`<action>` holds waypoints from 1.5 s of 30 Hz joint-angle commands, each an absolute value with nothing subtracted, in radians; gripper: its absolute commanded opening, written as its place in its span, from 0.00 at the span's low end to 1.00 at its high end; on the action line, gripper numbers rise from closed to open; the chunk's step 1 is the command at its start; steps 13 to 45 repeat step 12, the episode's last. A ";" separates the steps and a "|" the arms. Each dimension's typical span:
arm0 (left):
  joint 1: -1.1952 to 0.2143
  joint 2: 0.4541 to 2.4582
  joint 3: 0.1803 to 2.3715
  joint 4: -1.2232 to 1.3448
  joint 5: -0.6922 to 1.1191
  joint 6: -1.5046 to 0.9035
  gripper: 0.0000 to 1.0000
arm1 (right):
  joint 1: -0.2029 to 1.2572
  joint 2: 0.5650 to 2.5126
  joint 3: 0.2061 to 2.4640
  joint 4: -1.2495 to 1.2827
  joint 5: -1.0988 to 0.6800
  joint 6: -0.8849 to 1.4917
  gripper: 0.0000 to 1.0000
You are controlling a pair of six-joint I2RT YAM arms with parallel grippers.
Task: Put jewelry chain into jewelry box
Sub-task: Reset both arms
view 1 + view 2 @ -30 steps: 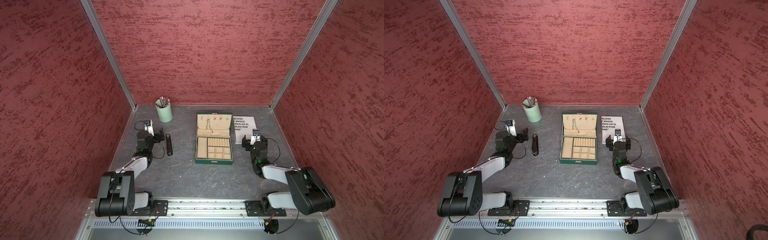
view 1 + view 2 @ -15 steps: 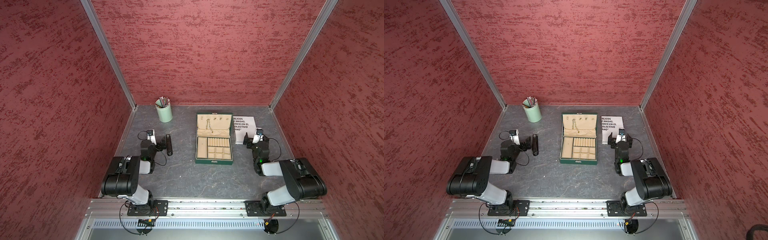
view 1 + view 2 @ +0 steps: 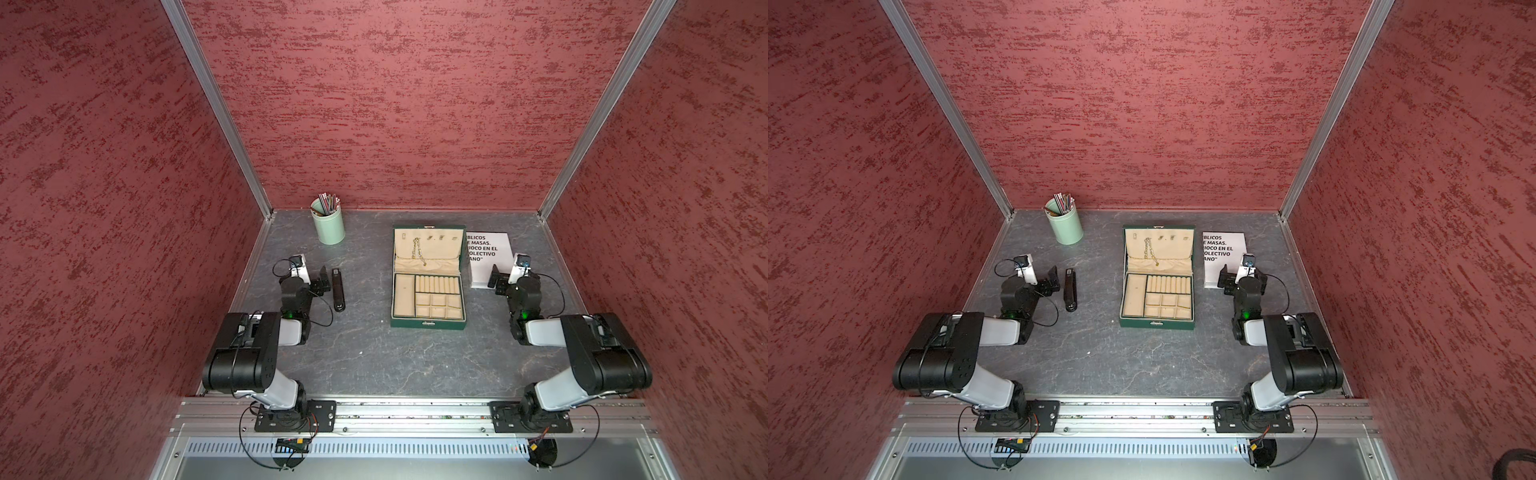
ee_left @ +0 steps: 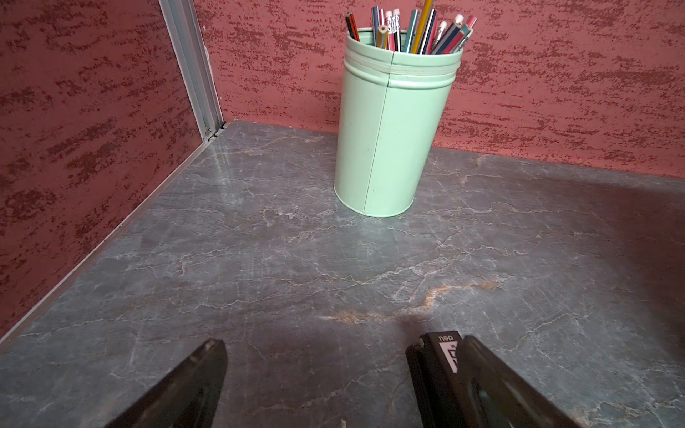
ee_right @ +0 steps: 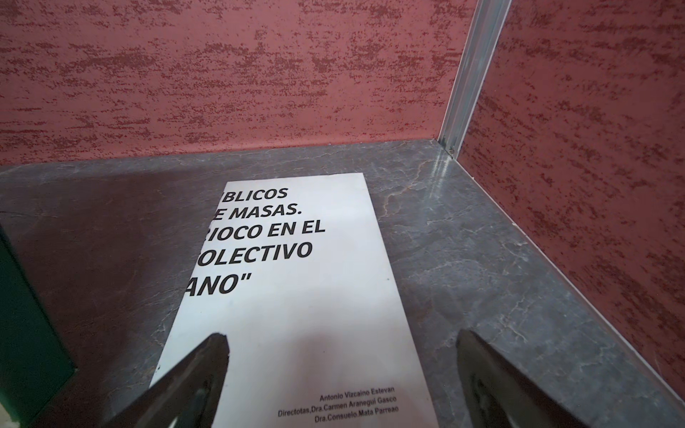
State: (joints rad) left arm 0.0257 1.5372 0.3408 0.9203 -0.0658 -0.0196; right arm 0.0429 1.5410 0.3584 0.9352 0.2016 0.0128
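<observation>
**Chain on the open box lid, both my grippers wide and empty**

The chain (image 3: 417,251) (image 3: 1149,250) is inside the box (image 3: 428,324) (image 3: 1157,323). It lies on the cream lining of the raised lid, running from the row of hooks down toward the gathered pocket. I cannot tell whether it hangs from a hook. The box stands open on the grey table (image 3: 374,353), lid at its far side. The tray at its near side has ring rolls and square compartments.

To the left of the box lies a black stapler (image 3: 338,289) (image 4: 437,355), its length parallel to the box's side. My left gripper (image 4: 343,346) hovers above the table, just left of the stapler's far end, jaws spread wide with only table between them. One finger (image 4: 493,374) is near the stapler but higher up; they do not touch. Farther behind the box and to its left, near the back wall, stands a mint cup (image 3: 330,228) (image 4: 389,140) of pencils (image 4: 411,29).

To the right of the box a printed paper (image 3: 488,259) (image 5: 296,296) lies flat, just beside the lid. My right gripper (image 5: 343,337) hovers over the paper's near end, jaws spread wide and holding nothing. The box's green wall (image 5: 22,315) shows at the edge of that wrist view, apart from the fingers.
</observation>
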 commanded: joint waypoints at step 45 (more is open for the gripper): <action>0.022 1.532 0.361 0.927 -0.074 -0.022 1.00 | 0.040 1.539 0.370 0.930 0.183 0.024 0.99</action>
